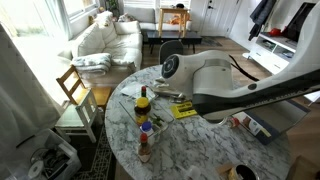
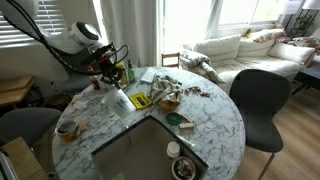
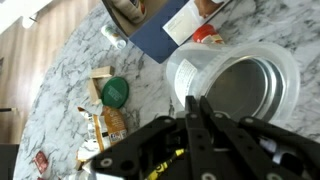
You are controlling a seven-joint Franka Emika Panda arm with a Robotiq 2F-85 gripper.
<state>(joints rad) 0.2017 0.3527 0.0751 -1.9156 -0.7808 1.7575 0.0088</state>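
Note:
My gripper [image 3: 192, 100] is shut, its two black fingers closed on the thin rim of a clear plastic tub. In the wrist view the fingertips hold the near rim of the clear plastic tub [image 3: 235, 85], which hangs over the marble table [image 3: 60, 90]. In an exterior view the gripper [image 2: 105, 68] is over the far left part of the round table [image 2: 215, 120], close to a group of bottles [image 2: 118, 72]. The white arm [image 1: 215, 75] hides the gripper in an exterior view.
A green lid [image 3: 115, 91] and snack packets [image 3: 110, 125] lie left of the tub, with a blue box [image 3: 160, 35] beyond it. A yellow packet [image 2: 142, 100], a cup [image 2: 68, 128], an open box with a grey inside [image 2: 140, 150] and several bottles [image 1: 143, 105] are on the table. Chairs [image 2: 258, 100] stand around it.

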